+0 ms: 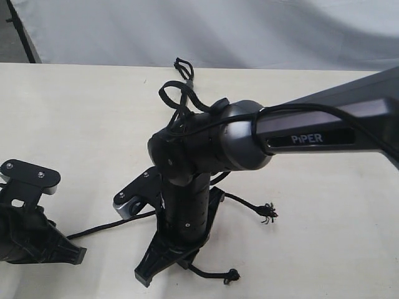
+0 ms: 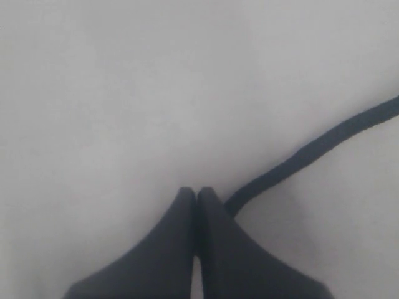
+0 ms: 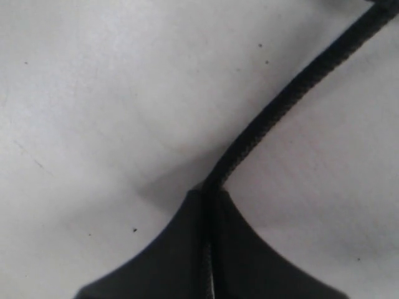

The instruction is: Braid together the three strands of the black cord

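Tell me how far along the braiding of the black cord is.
Done: no braid shows; a frayed strand tip and a knotted strand tip lie apart. In hand: the right end effector is shut on one thin matte black rope strand; another strand reaches the shut left end effector, grip unclear. Remaining: essentially every crossing.

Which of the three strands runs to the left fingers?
The leftward strand, running from beneath the right arm to the left fingers. The other two end in loose tips: one frayed tip, one knotted tip.
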Available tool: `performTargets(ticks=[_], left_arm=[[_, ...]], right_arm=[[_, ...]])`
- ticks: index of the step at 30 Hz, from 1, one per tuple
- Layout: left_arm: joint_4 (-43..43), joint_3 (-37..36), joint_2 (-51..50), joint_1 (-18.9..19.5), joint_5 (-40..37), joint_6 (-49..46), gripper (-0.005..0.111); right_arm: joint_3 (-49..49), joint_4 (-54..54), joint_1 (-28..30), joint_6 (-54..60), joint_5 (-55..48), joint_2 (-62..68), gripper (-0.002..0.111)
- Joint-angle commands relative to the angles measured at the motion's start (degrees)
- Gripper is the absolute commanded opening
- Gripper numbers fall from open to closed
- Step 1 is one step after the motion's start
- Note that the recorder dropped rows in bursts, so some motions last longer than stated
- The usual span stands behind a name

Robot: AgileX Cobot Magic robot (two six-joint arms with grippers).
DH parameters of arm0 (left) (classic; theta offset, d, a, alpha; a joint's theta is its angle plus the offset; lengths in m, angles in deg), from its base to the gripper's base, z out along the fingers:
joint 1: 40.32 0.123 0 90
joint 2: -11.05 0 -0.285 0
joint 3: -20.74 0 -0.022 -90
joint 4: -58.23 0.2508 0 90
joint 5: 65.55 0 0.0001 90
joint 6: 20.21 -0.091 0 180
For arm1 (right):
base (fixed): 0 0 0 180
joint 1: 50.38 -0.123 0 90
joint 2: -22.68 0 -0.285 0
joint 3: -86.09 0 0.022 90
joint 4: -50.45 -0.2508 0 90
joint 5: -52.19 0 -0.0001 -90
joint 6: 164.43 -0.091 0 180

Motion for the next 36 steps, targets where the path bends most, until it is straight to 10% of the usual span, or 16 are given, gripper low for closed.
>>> performTargets(ticks=[1, 8, 20, 36], left_arm=[[-0.61, -1.67, -1.76, -0.04, 1.47, 0.27, 0.002], [-0.61, -1.67, -1.76, -0.04, 0.6, 0.27, 0.002], [-0.61, -1.67, -1.76, -0.04, 0.21, 0.27, 0.002], [-0.61, -1.67, -1.76, -0.04, 0.11, 0.27, 0.002]], right_arm=[[0.76, 6.17, -1.46, -3.57, -2.25, 1.17, 0.019], [0.66, 4.6, -2.85, -0.61, -2.29, 0.26, 0.059], [0.66, 7.11, 9.62, 3.91, 5.55, -15.95, 0.06], [4.01, 6.13, 19.82, 13.31, 17.26, -2.85, 0.06]])
